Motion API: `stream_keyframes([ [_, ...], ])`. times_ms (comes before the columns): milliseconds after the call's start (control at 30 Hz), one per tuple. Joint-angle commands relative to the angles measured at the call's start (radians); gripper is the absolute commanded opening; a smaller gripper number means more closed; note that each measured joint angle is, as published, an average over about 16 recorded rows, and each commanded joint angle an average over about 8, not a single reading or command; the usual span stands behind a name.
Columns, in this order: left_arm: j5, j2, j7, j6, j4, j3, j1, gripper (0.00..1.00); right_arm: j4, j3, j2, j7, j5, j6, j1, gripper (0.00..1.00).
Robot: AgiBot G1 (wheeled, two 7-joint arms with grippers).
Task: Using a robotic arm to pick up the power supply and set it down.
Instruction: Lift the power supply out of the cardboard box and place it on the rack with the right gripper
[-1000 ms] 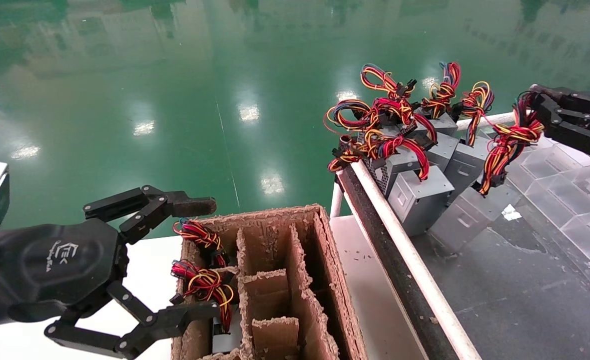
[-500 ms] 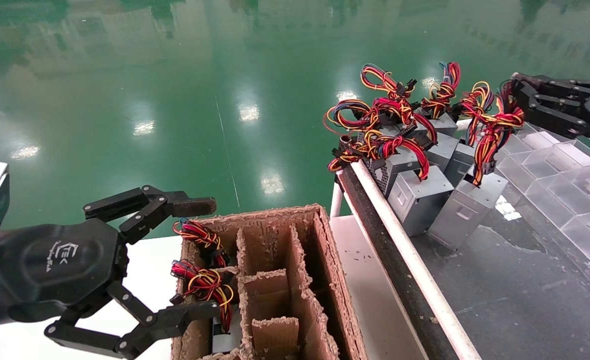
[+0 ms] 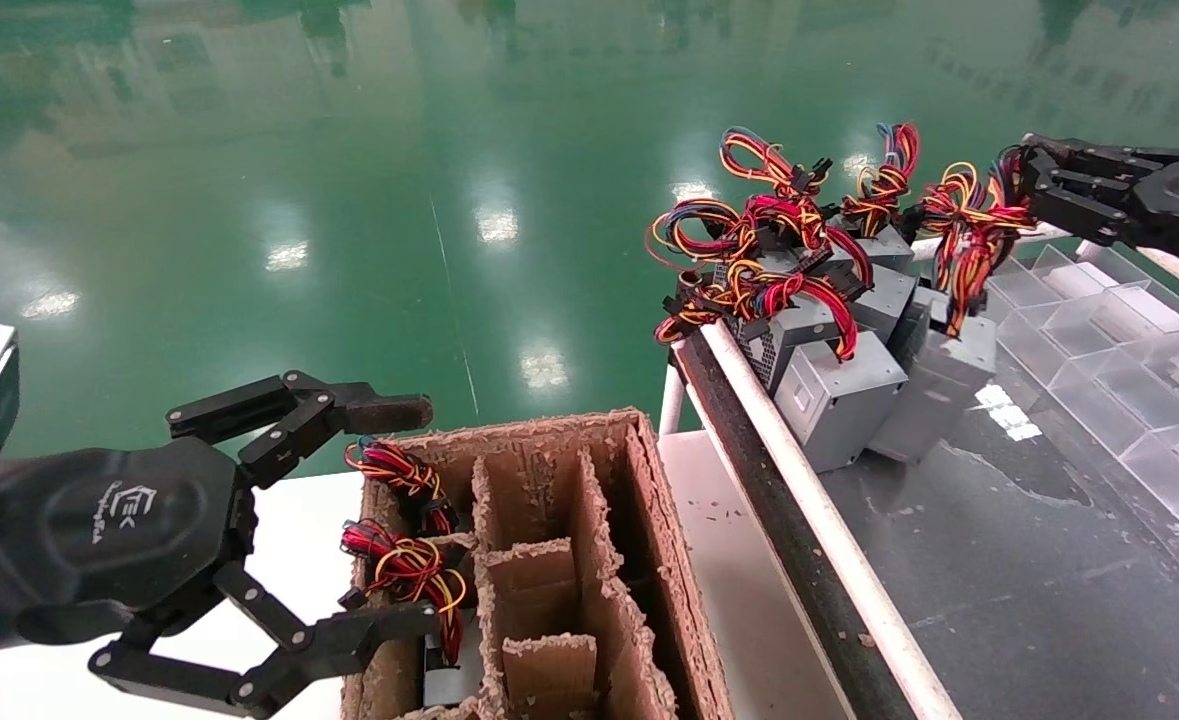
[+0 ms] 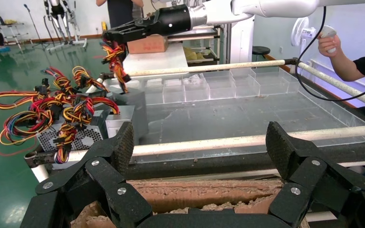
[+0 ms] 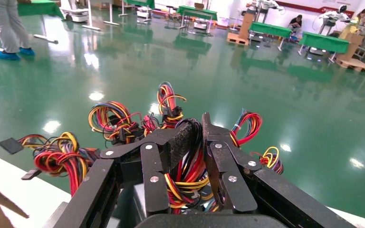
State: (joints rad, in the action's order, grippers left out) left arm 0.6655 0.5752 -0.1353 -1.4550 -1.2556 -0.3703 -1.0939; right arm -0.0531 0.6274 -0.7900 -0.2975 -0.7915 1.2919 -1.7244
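Right gripper (image 3: pixel 1027 185): clenched on power supply (image 3: pixel 934 385) wire bundle, far right. Left gripper (image 3: pixel 389 520): spread, beside cardboard box (image 3: pixel 589 560).

Right gripper (image 3: pixel 1034 185): arm cut off by the head view's right edge. Held power supply (image 3: pixel 934 385): body partly hidden behind neighbouring units. Left gripper (image 3: pixel 389 520): wrist runs off the left edge. Cardboard box (image 3: pixel 649 560) cropped at the bottom (lower compartments unseen)

A glossy green factory floor (image 3: pixel 399 150) reflects bright ceiling lights. Green-topped tables (image 5: pixel 325 42) and cardboard boxes (image 5: pixel 244 28) stand at the far side, with people (image 5: pixel 7 26) nearby.
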Motion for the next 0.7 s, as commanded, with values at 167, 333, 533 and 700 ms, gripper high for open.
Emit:
stream_keyframes([
  [167, 0.0, 0.0, 0.0, 0.0, 0.0, 0.0, 0.0, 1.0, 0.017, 0.006, -0.034, -0.001, -0.008, -0.022, -0.009, 0.0],
  [333, 0.0, 0.0, 0.0, 0.0, 0.0, 0.0, 0.0, 1.0, 0.022, 0.01, -0.055, 0.001, -0.015, -0.019, -0.013, 0.0],
  [533, 0.0, 0.0, 0.0, 0.0, 0.0, 0.0, 0.0, 1.0, 0.031, 0.016, -0.07, -0.002, -0.023, -0.023, -0.016, 0.24],
  [700, 0.0, 0.0, 0.0, 0.0, 0.0, 0.0, 0.0, 1.0, 0.035, 0.018, -0.072, -0.001, -0.025, -0.014, -0.017, 0.87],
])
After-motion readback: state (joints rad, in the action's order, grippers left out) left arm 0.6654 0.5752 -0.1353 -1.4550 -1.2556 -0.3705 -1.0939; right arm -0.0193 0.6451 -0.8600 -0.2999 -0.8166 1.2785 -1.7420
